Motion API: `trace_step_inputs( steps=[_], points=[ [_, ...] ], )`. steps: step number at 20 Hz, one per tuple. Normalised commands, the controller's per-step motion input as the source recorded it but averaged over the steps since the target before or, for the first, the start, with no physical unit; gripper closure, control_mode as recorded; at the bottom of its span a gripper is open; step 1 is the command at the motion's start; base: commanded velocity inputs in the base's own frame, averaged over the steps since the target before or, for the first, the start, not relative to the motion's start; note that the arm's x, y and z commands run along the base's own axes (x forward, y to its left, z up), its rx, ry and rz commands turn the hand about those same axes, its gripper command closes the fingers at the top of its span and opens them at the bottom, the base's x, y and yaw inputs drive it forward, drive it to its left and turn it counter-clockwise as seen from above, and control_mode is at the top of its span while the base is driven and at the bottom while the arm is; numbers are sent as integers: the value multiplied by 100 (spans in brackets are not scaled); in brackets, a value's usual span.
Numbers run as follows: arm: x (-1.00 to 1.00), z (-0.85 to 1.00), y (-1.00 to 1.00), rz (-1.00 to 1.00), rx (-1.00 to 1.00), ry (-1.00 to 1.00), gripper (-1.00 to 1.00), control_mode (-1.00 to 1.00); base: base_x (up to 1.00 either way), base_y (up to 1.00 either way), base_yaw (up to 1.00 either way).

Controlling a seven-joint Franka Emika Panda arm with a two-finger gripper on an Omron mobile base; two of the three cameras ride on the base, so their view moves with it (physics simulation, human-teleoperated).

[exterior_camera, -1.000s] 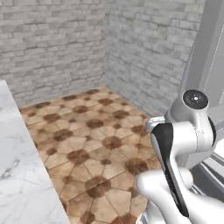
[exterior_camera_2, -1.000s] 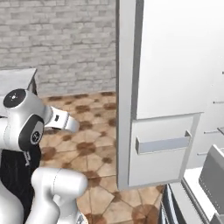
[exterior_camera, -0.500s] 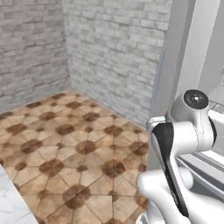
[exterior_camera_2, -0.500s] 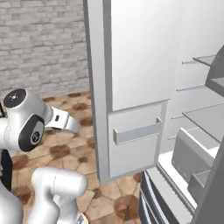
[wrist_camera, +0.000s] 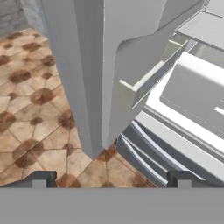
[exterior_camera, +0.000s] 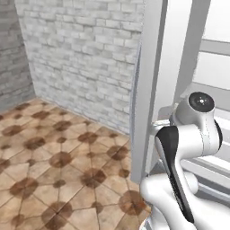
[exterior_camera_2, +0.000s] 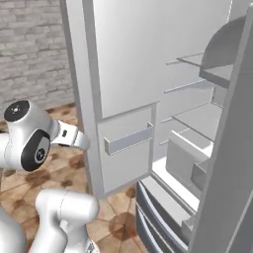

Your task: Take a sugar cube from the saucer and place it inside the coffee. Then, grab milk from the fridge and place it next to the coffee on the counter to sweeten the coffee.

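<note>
The fridge (exterior_camera_2: 197, 118) stands open, a light-grey cabinet with flat shelves inside and nothing to be seen on them. Its door (exterior_camera_2: 123, 74) is swung out toward me, with an empty door bin (exterior_camera_2: 128, 141) on its inner face. In the hand view my gripper (wrist_camera: 111, 179) is open, its fingertips (wrist_camera: 39, 178) wide apart with nothing between them. It hangs above the floor, facing the door's lower edge (wrist_camera: 94, 131) and the fridge's pull-out drawers (wrist_camera: 144, 153). The milk, saucer, sugar cube, coffee and counter are out of view.
My white arm (exterior_camera: 188, 134) stands close beside the door's edge (exterior_camera: 152, 90). A grey brick wall (exterior_camera: 81, 54) runs behind, and brown tiled floor (exterior_camera: 54, 170) lies to the left of the fridge. A white bin (exterior_camera_2: 185, 160) sits low inside.
The whole picture has swung round, so the base has moved. The counter's corner has left the left base view, and the fridge's door and inside now stand further left in view.
</note>
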Motion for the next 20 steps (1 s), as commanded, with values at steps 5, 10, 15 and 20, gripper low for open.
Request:
trace_step_inputs(
  steps=[5,10,15,20],
  points=[
    [0,0,0,0,0,0,-100,100,0,19,-45],
    [0,0,0,0,0,0,-100,100,0,14,-45],
    [0,0,0,0,0,0,-100,100,5,10,-47],
    [0,0,0,0,0,0,-100,100,27,10,-47]
  ],
)
